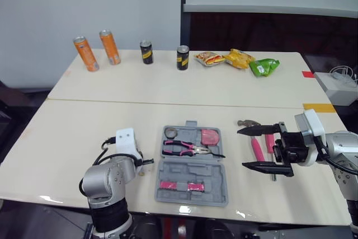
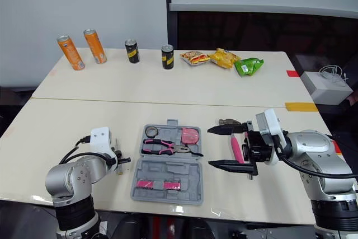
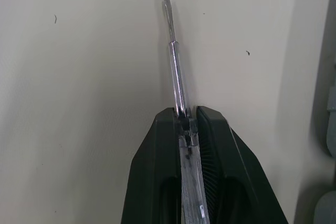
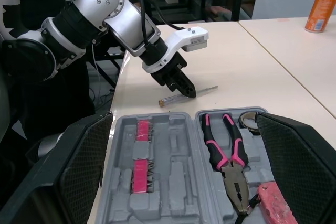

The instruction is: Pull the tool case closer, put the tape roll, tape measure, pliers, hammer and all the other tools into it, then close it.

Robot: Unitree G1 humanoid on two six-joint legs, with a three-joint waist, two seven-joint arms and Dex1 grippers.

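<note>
Two grippers flank open tool case (image 1: 193,190): our left gripper (image 3: 184,115) pinches screwdriver (image 3: 176,61) just left of it; right gripper (image 1: 242,148), spread wide, hovers over hammer (image 1: 257,150) at right.

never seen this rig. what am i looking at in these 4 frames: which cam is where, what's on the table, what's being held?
This is a humanoid robot with two arms, each ending in a black two-fingered gripper. Two pictures come from a stereo camera on its head, looking down over the table. The other two come from a camera on each wrist, looking along that gripper's fingers.

An open grey tool case lies in front of the robot. It holds pliers, a tape roll, a pink tape measure and pink bit strips. A hammer lies on the table to the case's right.

The left gripper is shut on a clear-handled screwdriver, left of the case. The right gripper is open, by the hammer. Cans and snack packets sit at the far edge.
</note>
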